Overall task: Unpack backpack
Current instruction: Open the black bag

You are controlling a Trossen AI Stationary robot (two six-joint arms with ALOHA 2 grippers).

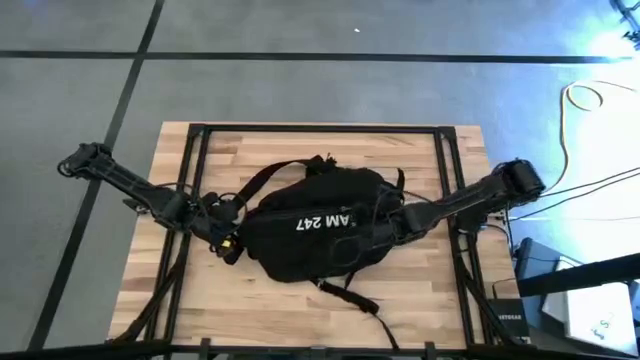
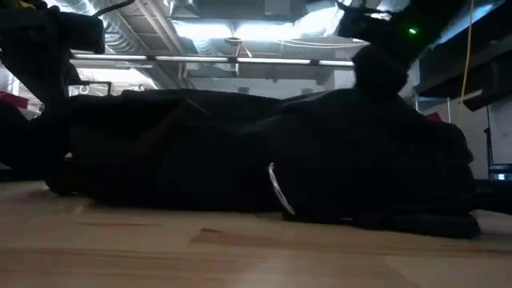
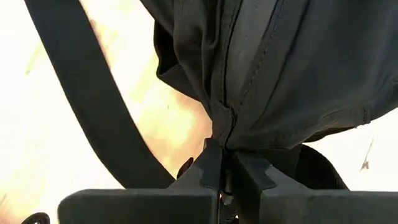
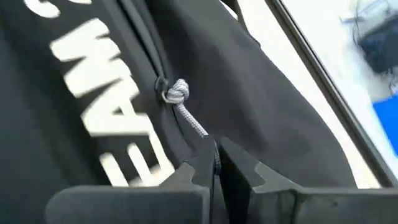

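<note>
Black fabric backpack (image 1: pixel 320 230) lies seemingly flat, white lettering showing

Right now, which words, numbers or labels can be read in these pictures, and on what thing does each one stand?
"AM 247": white letters on the backpack in the high view, upside down; the start of the word is hidden by a fold.
"EAM": white letters on the same backpack in the right wrist view, partly cut off.
White label on the dark box at the table's right edge: too small to read.
No other text shows.
</note>
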